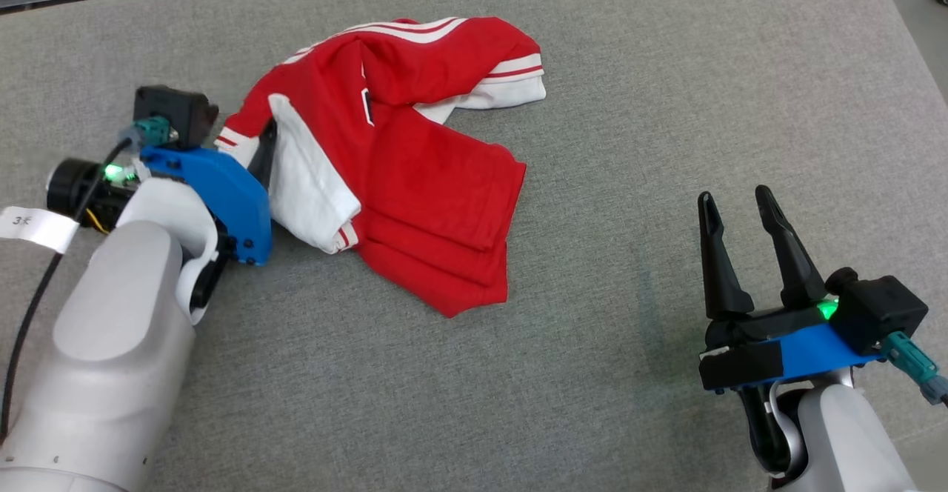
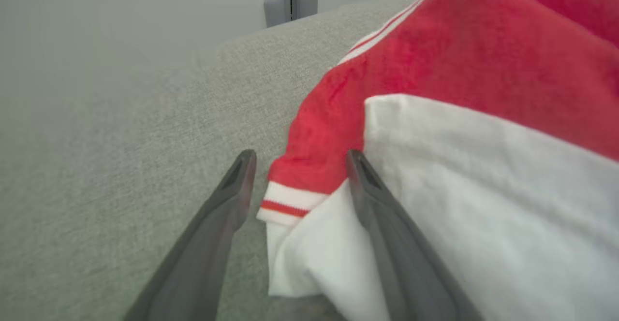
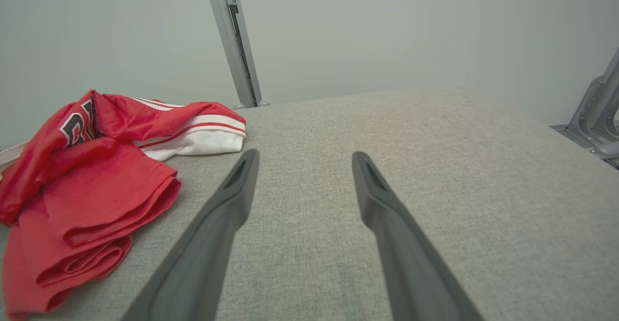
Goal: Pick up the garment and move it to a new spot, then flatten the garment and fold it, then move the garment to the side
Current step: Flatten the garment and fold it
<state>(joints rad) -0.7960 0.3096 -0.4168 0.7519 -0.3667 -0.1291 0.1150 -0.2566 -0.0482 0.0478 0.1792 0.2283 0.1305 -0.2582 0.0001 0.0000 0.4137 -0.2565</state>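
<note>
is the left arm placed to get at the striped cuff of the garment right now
Probably yes: the left end effector is open, and its fingers sit either side of the striped cuff of the garment. Nothing stands between them on the grey surface.

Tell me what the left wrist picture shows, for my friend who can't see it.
The robot's left hand is open, its two dark fingers reaching either side of the striped cuff of a red and white garment. The garment lies crumpled on a grey cloth surface.
</note>
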